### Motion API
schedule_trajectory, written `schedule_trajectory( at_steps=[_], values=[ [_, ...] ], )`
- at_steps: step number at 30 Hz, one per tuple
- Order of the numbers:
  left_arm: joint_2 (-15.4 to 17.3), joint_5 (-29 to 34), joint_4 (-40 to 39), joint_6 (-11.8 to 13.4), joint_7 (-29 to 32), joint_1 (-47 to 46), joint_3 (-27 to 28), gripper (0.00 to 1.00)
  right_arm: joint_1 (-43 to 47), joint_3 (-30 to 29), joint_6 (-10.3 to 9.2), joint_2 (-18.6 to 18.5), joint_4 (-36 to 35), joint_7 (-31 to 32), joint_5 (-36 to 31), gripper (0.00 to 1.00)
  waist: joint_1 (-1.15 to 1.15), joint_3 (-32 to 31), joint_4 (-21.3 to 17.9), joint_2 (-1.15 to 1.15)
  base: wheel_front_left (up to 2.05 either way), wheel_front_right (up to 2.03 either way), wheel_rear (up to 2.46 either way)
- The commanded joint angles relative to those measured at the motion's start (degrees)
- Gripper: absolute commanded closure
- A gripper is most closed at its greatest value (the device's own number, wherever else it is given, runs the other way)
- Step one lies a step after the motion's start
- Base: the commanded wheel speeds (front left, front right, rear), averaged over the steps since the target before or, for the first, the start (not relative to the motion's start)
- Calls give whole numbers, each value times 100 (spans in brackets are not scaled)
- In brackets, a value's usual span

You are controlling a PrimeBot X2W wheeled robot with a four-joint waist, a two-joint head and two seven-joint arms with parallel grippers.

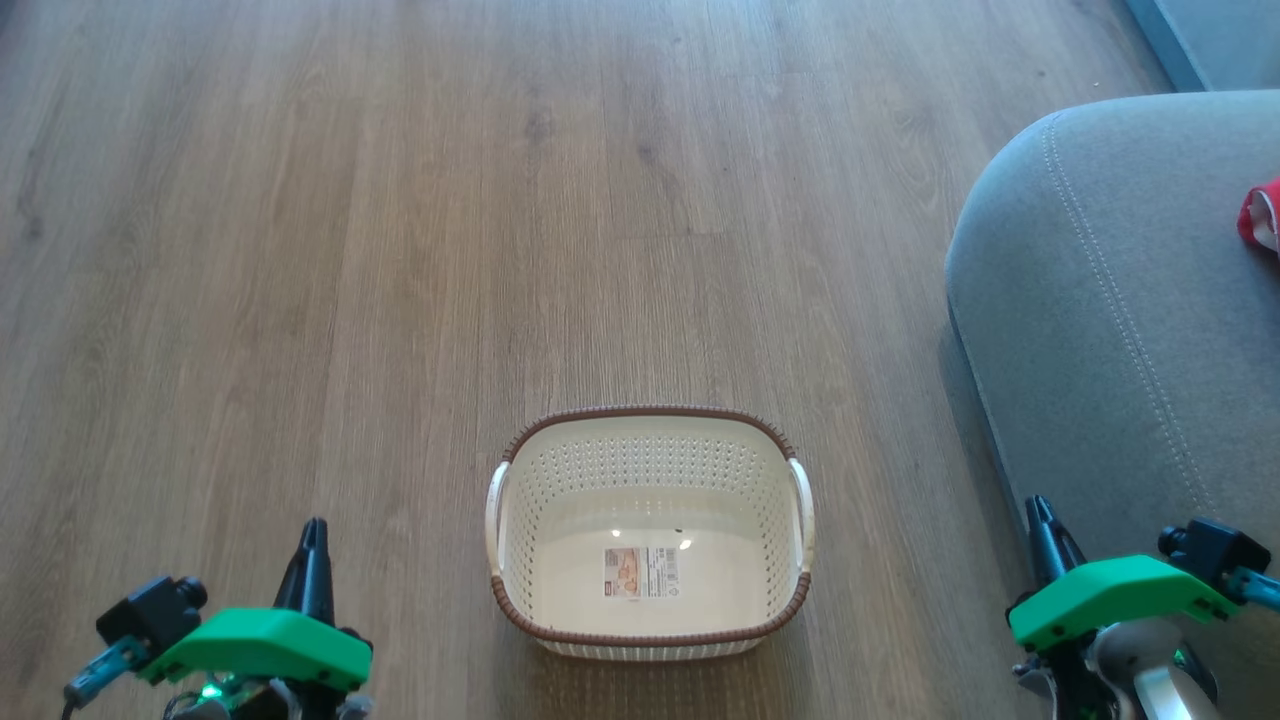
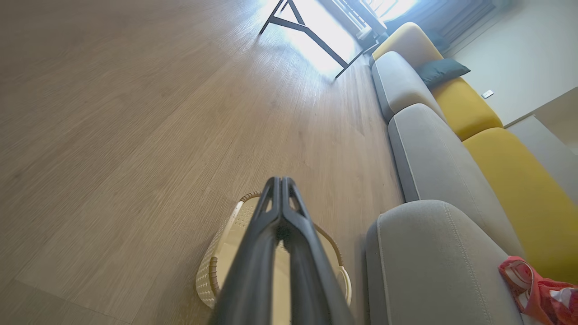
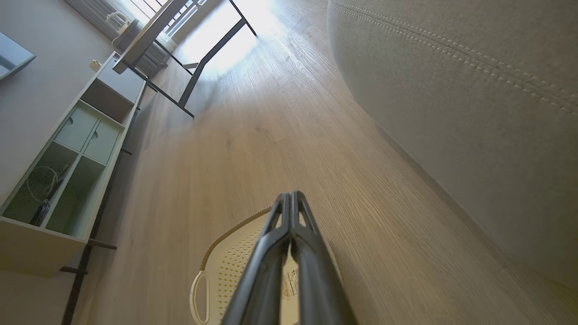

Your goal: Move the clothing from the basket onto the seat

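The cream perforated basket with its brown rim stands on the wood floor, holding nothing but the sticker label on its bottom. Red clothing with white parts lies on the grey seat at the right edge. My left gripper is shut at the lower left, left of the basket. At the lower right, my right gripper is shut beside the seat's front edge. From the left wrist I see the basket, the seat and the clothing. The right wrist view shows the basket and the seat.
More grey and yellow sofa cushions run along the wall, one with a dark pillow. A black-legged table and a low shelf unit stand farther off. Wood floor stretches ahead of the basket.
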Motion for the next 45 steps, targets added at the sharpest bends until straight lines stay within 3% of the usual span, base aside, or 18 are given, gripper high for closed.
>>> schedule_trajectory(
  at_steps=[1, 45],
  values=[
    [12, -166, -218, -47, 39, -336, 164, 100, -252, -30, 17, 2, -223, 43, 174, 100, 0, -1, 3, 0, 0, 0, 0],
    [18, -3035, -290, -257, 782, -627, 514, 100, -305, -513, 31, 156, -520, 770, 2918, 100, 0, -45, 99, 0, 0, 0, 0]
  ],
)
